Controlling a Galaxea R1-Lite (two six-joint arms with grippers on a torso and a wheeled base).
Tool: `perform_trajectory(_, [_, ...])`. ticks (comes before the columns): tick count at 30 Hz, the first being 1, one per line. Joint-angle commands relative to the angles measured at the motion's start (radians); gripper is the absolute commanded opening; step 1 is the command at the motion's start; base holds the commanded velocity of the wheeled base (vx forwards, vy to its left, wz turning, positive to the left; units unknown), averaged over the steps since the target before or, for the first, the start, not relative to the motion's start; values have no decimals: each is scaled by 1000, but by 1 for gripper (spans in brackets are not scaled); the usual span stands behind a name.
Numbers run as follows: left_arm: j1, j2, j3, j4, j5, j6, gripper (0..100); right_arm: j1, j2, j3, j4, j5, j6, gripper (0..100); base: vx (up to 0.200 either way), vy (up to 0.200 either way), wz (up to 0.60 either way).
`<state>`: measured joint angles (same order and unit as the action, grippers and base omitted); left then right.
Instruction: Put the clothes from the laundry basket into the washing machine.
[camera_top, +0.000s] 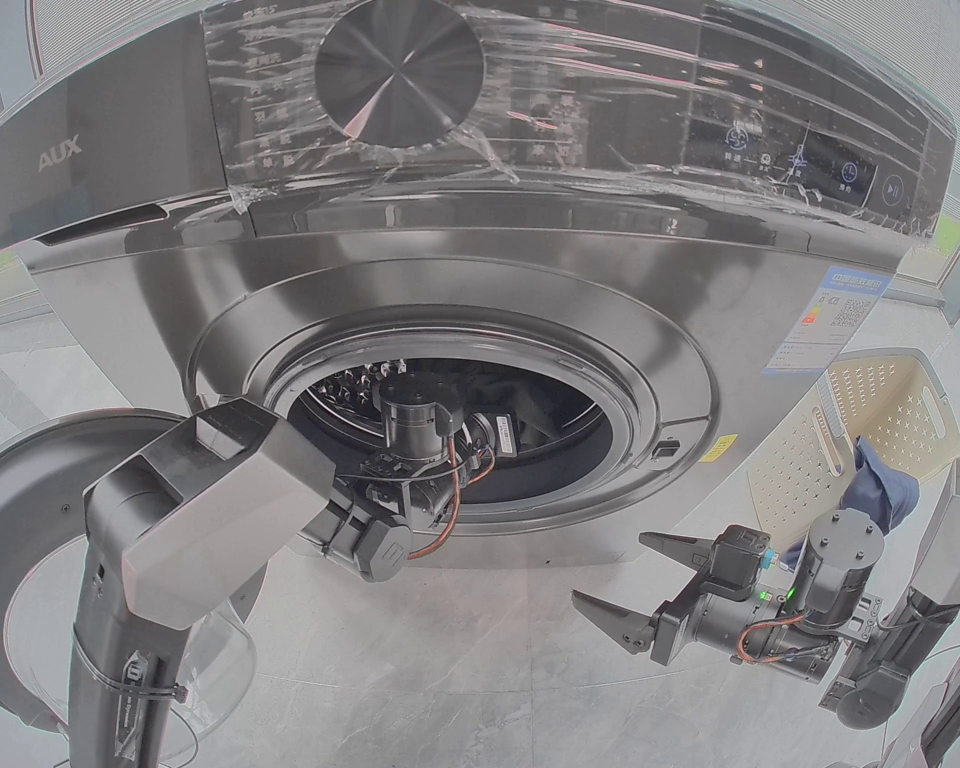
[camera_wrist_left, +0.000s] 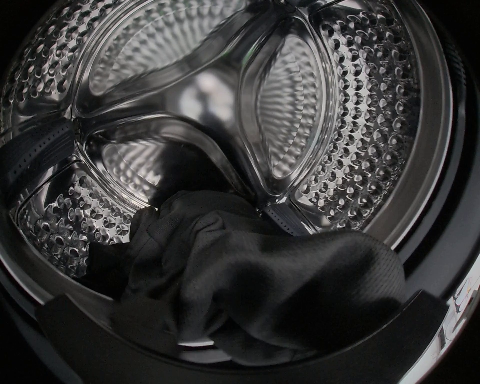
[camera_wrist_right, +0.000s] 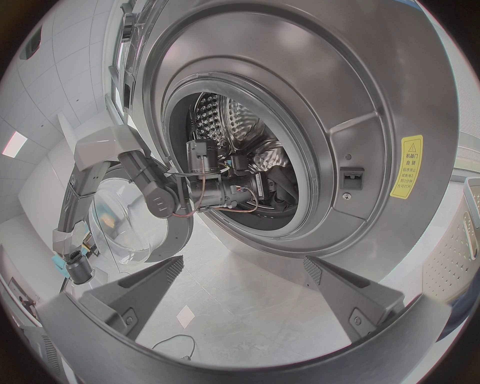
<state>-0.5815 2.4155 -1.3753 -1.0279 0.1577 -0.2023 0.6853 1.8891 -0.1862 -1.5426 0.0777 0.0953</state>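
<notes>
The washing machine (camera_top: 560, 300) stands with its round opening (camera_top: 460, 440) uncovered. My left arm's wrist (camera_top: 415, 440) sits at the mouth and its gripper (camera_top: 505, 432) is inside the steel drum (camera_wrist_left: 370, 100). A black garment (camera_wrist_left: 280, 280) lies bunched on the drum floor just in front of that gripper. A cream perforated laundry basket (camera_top: 880, 400) stands right of the machine, with a blue garment (camera_top: 880, 490) hanging over its rim. My right gripper (camera_top: 612, 570) hovers open and empty above the floor, between basket and machine front, its fingers (camera_wrist_right: 150, 285) spread wide towards the opening.
The machine's glass door (camera_top: 40, 520) is swung fully open to the left, beside my left arm (camera_top: 200, 500). Pale tiled floor (camera_top: 450, 660) lies in front of the machine. The basket (camera_wrist_right: 450, 260) is close to my right arm.
</notes>
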Motion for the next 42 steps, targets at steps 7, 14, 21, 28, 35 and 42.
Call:
perform_trajectory(7, [83,234,-401,12,65,-9,0,0,16,-4,-1,1,0,100,0,0,0])
perform_trajectory(14, [106,220,-413,19,66,-17,100,0,18,-6,-1,1,1,100,0,0,0])
perform_trajectory(21, [57,82,-220,25,66,-20,100,-1,18,-3,-1,1,1,100,0,0,0])
perform_trajectory(28, [20,-87,55,43,16,-2,100,-1,16,-4,-1,1,1,100,0,0,0])
perform_trajectory(35, [-17,-187,231,43,-41,29,100,0,16,-4,-1,1,0,100,0,0,0])
perform_trajectory(42, [-40,-210,326,42,-101,60,100,2,16,-3,-1,1,0,100,0,0,0])
